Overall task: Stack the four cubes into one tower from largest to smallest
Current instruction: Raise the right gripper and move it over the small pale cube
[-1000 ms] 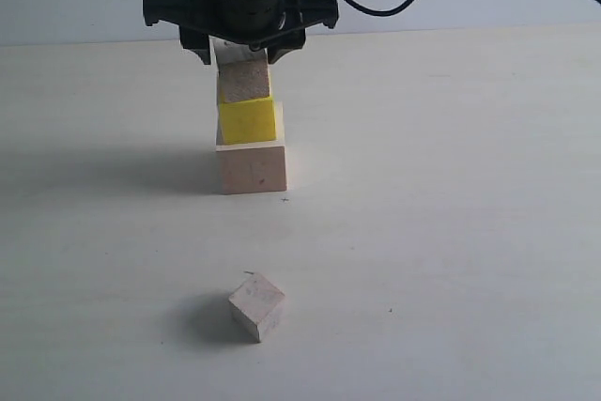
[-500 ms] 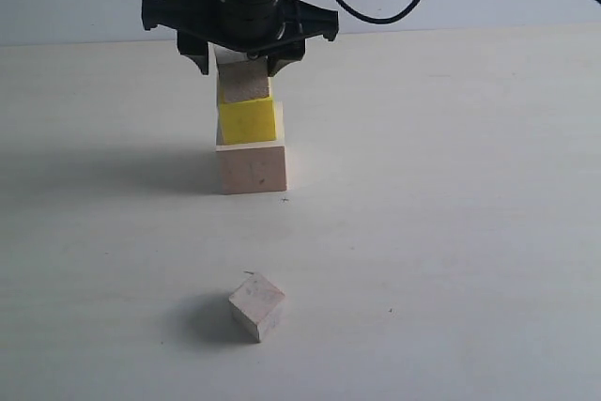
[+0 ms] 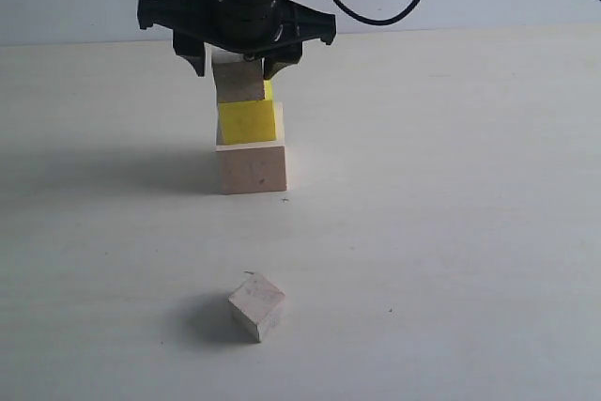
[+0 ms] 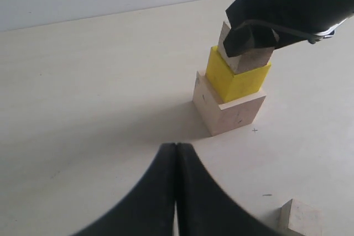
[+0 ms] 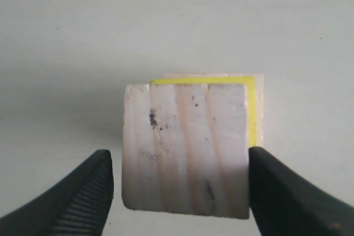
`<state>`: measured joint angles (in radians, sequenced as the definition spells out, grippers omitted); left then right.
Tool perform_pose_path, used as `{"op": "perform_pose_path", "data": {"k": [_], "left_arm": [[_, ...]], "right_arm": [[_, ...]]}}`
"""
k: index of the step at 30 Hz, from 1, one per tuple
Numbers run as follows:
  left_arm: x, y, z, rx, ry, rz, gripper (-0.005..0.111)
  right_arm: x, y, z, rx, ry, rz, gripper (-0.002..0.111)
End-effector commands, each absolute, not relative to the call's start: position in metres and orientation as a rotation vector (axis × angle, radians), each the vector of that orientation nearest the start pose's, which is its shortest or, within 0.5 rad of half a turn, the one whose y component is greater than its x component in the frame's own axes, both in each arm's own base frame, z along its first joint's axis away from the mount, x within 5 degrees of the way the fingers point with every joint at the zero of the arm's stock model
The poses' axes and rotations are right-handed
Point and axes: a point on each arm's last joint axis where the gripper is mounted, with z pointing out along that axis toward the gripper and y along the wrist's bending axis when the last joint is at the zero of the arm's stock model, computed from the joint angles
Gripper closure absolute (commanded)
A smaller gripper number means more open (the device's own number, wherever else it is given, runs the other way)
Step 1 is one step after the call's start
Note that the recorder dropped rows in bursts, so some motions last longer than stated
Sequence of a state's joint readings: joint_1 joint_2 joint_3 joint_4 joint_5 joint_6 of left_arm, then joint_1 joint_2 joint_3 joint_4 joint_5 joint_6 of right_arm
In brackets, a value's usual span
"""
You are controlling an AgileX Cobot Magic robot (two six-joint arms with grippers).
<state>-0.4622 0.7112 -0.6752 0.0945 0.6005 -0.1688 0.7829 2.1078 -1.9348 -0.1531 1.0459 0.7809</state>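
Right hand [image 3: 237,68] open, jaws flanking the small cube [image 3: 240,84] — stacked on the yellow cube [image 3: 248,122] and large cube [image 3: 252,166], far on the table [image 3: 451,232]. Left hand [image 4: 176,192] closed; smallest cube [image 3: 256,305] lies nearer.

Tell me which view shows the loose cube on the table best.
The exterior view: the loose cube lies whole and unobstructed. The left wrist view clips it at the frame edge; the right wrist view misses it.
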Motion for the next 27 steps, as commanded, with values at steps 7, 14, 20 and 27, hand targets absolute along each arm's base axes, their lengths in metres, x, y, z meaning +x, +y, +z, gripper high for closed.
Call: {"op": "perform_pose_path", "data": {"k": [7,14,20,27], "left_arm": [[0.126,-0.058,0.323,0.362,2.098,-0.283,0.107],[0.126,-0.058,0.323,0.363,2.103,-0.282,0.107],[0.126,-0.058,0.323,0.363,2.103,-0.282,0.107],[0.126,-0.058,0.322,0.363,2.109,-0.28,0.107]], "right_arm": [[0.331,0.303,0.315,-0.087,2.6,0.274,0.043],[0.31,0.285,0.352,-0.317,2.591,0.246,0.077],[0.275,0.297,0.346,-0.623,2.632,0.225,0.108],[0.208,0.303,0.301,-0.979,2.656,0.153,0.108]]}}
